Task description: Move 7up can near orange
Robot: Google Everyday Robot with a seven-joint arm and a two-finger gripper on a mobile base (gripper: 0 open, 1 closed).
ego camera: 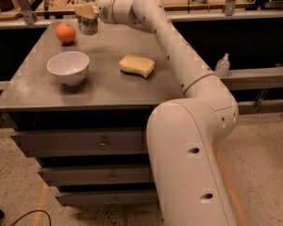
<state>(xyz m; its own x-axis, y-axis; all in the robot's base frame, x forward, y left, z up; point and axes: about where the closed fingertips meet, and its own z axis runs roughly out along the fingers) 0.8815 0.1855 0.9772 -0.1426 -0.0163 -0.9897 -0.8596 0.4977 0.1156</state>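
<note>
One thing matters to you here: the 7up can (88,26), held in the gripper (86,11) at the far left corner of the tabletop (104,86), just right of the orange (65,32) and close beside it without touching. The jaws are clamped across the can's upper body, a tan pad lying over its front and the shiny rim showing above. The base hangs clear of the surface. Treat the can as light, thin-walled and slick: squeeze too hard and it would likely dent, too loosely and it could slip or tilt. A grip at mid-height would probably be steadier than this high one. The orange is round and free to roll, so a bump could send it away; lower the can straight. The white bowl (68,67) and yellow sponge (137,65) lie well apart, nearer the front.
</note>
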